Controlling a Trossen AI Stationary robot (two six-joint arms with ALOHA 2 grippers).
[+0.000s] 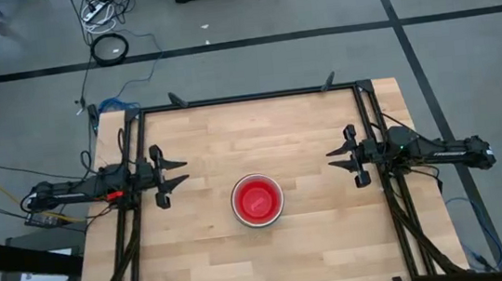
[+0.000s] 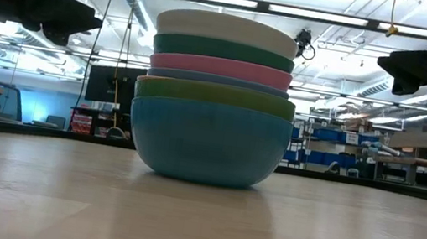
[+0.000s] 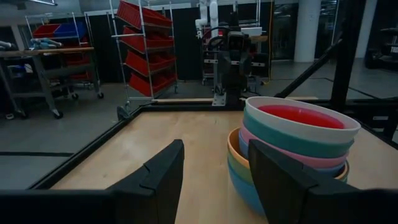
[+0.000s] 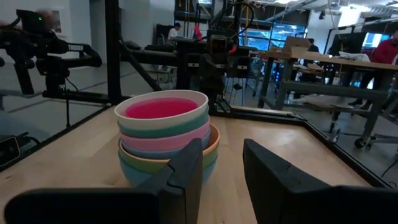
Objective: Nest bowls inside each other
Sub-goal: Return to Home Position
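The bowls point(image 1: 257, 201) stand nested in one stack near the middle of the table point(image 1: 245, 263), the bottom blue bowl point(image 2: 206, 146) resting on the wood. Above it show green, orange, pink, teal and white rims, with a red bowl point(image 3: 300, 116) innermost on top. My left gripper point(image 1: 183, 174) hangs open at the table's left side, pointing level toward the stack. My right gripper point(image 1: 332, 158) hangs open at the right side, facing the stack as well. Both are well clear of the bowls.
A dark metal frame point(image 1: 246, 97) runs along the table's far edge and both sides. Bare wood lies all around the stack. Shelving and workbenches stand in the room beyond the table.
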